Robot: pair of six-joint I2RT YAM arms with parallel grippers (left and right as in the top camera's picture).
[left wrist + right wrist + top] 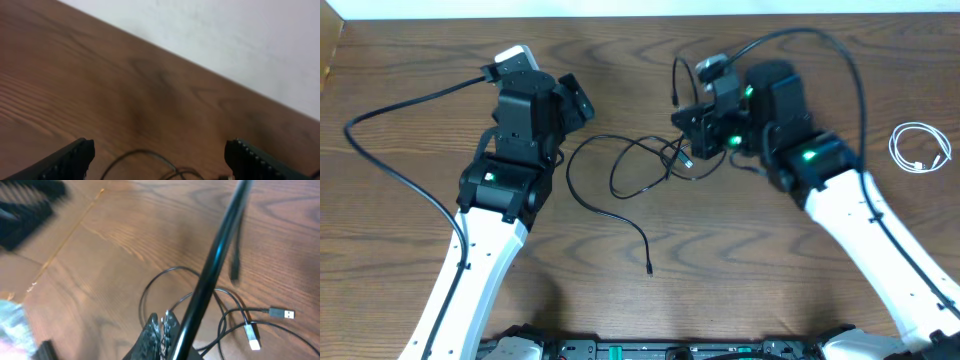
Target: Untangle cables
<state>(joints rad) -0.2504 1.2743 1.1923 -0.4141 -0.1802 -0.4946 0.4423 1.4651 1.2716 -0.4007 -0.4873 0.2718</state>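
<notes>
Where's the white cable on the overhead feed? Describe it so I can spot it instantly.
On the table, go to the far right side, past the right arm. There the white cable lies by itself in a small loose coil. It is the only white cord, well apart from the black cables tangled in the middle.

Soft, even room light covers the wooden table [720,290] in the overhead view, which is sharp except around the right gripper. The left wrist view is dimmer and soft, its wall [240,45] at 1 o'clock washed pale. In the right wrist view a thick cord [215,260] crosses blurred; the cables [280,313] read clearer, and 9 o'clock is smeared
</notes>
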